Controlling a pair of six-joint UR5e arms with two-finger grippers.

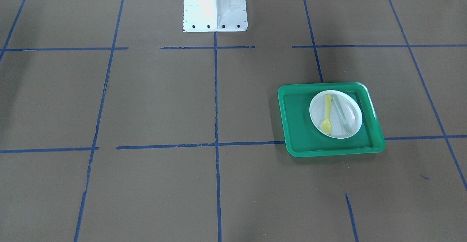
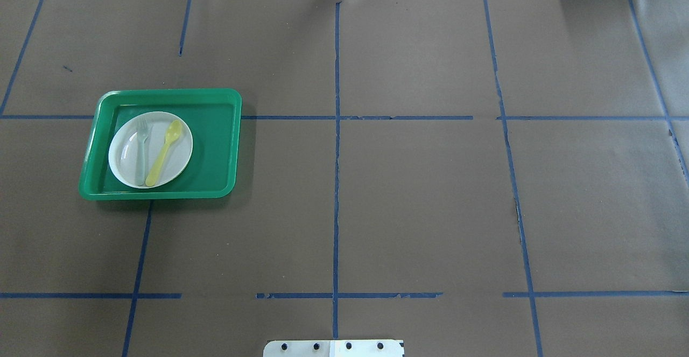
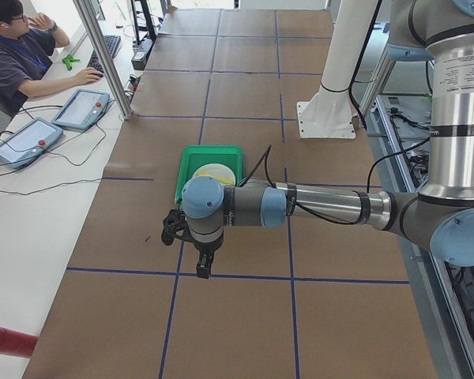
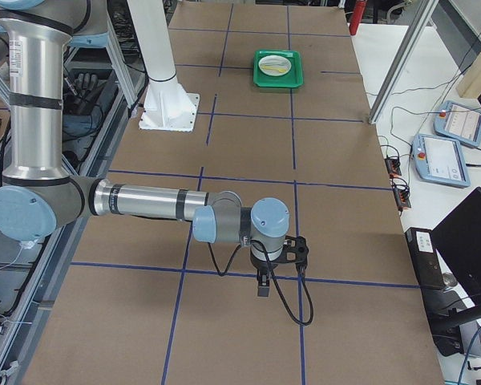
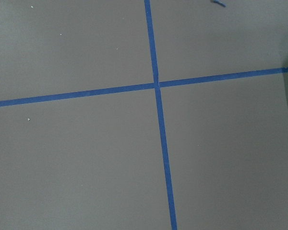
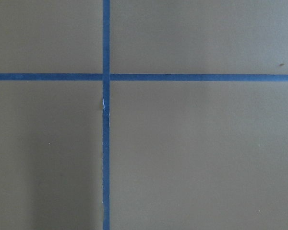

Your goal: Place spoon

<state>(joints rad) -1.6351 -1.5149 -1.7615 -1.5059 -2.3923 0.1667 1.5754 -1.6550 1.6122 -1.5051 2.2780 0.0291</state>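
The yellow spoon (image 1: 327, 114) lies on a white plate (image 1: 354, 107) inside a green tray (image 1: 303, 132), beside a pale grey-green fork (image 1: 342, 114). In the overhead view the spoon (image 2: 164, 152) lies slanted on the plate (image 2: 122, 159), right of the fork (image 2: 141, 152), with the tray (image 2: 215, 141) at the table's left. My left gripper (image 3: 203, 267) hangs above the table, short of the tray (image 3: 191, 170), and shows only in the exterior left view. My right gripper (image 4: 263, 286) shows only in the exterior right view, far from the tray (image 4: 279, 79). I cannot tell whether either is open or shut.
The brown paper table is marked with blue tape lines (image 2: 336, 158). The white robot base (image 1: 214, 8) stands at the table's edge. An operator (image 3: 16, 47) sits at a side desk with tablets (image 3: 79, 109). Both wrist views show only paper and tape crosses.
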